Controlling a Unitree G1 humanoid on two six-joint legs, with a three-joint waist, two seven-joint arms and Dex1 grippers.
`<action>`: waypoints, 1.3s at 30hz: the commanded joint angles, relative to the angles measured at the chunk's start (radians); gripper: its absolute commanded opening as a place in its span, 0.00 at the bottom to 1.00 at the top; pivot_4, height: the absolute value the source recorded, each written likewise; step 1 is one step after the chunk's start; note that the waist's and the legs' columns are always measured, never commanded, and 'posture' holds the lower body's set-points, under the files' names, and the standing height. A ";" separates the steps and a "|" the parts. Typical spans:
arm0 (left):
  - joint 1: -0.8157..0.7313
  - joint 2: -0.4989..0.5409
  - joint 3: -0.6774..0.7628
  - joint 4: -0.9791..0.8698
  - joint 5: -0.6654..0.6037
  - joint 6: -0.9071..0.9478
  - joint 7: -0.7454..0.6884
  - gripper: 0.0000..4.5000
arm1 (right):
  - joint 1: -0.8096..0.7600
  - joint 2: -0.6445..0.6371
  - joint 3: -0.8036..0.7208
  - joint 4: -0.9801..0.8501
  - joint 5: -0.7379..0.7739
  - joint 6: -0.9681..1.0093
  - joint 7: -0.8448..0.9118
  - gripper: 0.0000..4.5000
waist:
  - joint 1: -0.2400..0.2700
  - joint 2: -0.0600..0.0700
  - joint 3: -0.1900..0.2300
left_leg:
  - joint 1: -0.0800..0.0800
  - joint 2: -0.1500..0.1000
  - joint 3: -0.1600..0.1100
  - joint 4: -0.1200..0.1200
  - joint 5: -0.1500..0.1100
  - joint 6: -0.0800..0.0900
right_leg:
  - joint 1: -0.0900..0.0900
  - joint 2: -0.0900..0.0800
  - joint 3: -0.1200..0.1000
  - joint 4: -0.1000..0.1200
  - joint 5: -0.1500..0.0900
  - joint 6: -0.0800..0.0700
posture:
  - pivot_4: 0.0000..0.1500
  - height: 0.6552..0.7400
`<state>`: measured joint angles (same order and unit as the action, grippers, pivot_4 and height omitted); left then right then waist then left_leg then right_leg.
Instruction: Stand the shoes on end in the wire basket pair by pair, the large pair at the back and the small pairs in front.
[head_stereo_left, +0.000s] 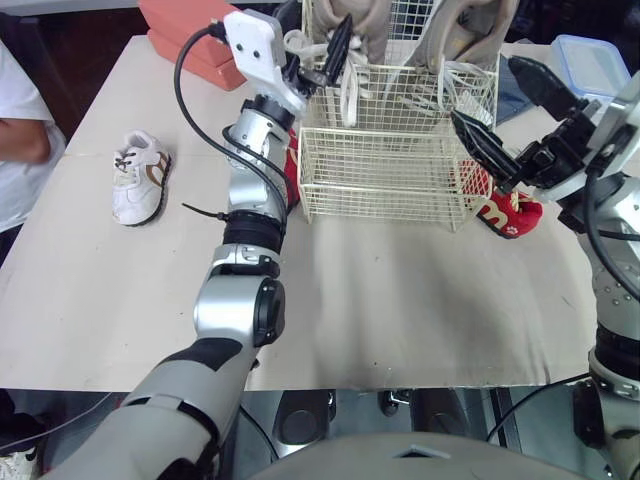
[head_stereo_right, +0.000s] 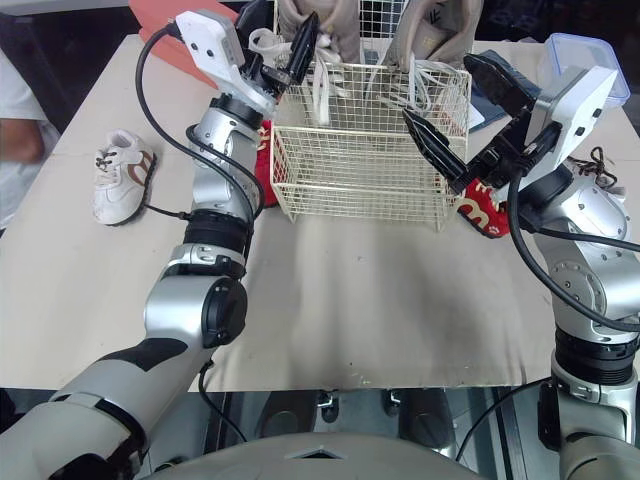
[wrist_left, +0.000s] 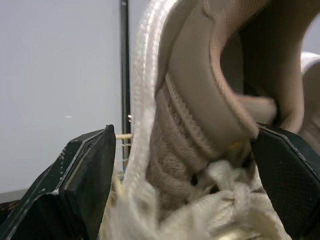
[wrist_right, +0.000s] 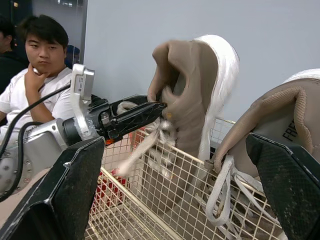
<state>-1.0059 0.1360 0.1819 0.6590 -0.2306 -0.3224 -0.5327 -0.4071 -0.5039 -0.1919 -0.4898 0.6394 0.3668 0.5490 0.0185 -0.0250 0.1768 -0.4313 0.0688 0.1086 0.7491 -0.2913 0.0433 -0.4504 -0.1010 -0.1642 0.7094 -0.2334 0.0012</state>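
A white wire basket (head_stereo_left: 380, 180) stands at the back middle of the table. Two large beige shoes stand on end in its rear part, one on the left (head_stereo_left: 365, 30) and one on the right (head_stereo_left: 470, 25). My left gripper (head_stereo_left: 330, 55) is shut on the left large shoe (wrist_left: 200, 125) at its collar and laces. Beside the basket's right end my right gripper (head_stereo_left: 510, 115) hangs open with nothing between its fingers. Under it lies a small red shoe (head_stereo_left: 510, 212). Another red shoe (head_stereo_left: 292, 170) lies by the basket's left end, partly hidden by my left arm. Further left lies a small white and brown shoe (head_stereo_left: 140, 177).
A salmon box (head_stereo_left: 185, 40) sits at the back left of the table. At the back right is a blue-lidded plastic container (head_stereo_left: 590, 60). A person (head_stereo_left: 20, 140) sits at the table's left edge. The front part of the basket holds nothing.
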 joint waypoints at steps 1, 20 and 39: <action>0.014 -0.005 -0.034 -0.155 -0.010 0.067 0.024 1.00 | 0.000 0.001 -0.010 -0.022 -0.002 -0.018 -0.004 1.00 | -0.003 0.000 0.000 | 0.000 0.000 0.000 0.000 0.000 0.000 | 0.000 0.000 0.000 0.000 0.000 0.000 | 1.00 0.36; -0.043 0.016 -0.054 -0.203 0.023 0.228 0.145 0.42 | 0.010 0.023 0.006 -0.013 -0.032 -0.041 0.011 1.00 | -0.005 0.000 0.001 | 0.000 0.000 0.000 -0.002 0.000 0.000 | 0.000 0.001 0.000 -0.002 0.000 0.000 | 1.00 0.36; 0.095 -0.004 -0.060 -0.363 -0.036 0.499 0.217 0.22 | 0.010 0.030 0.012 0.003 -0.045 -0.057 0.023 1.00 | -0.006 0.005 -0.002 | 0.003 0.001 0.002 -0.003 0.000 0.000 | 0.000 0.001 0.003 -0.001 0.000 0.000 | 1.00 0.36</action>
<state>-0.9460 0.1397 0.1301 0.2809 -0.2489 0.1187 -0.3024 -0.3963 -0.4728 -0.1682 -0.4681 0.5928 0.3360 0.5688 0.0126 -0.0204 0.1745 -0.4287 0.0696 0.1104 0.7466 -0.2913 0.0432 -0.4503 -0.1002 -0.1616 0.7084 -0.2337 0.0014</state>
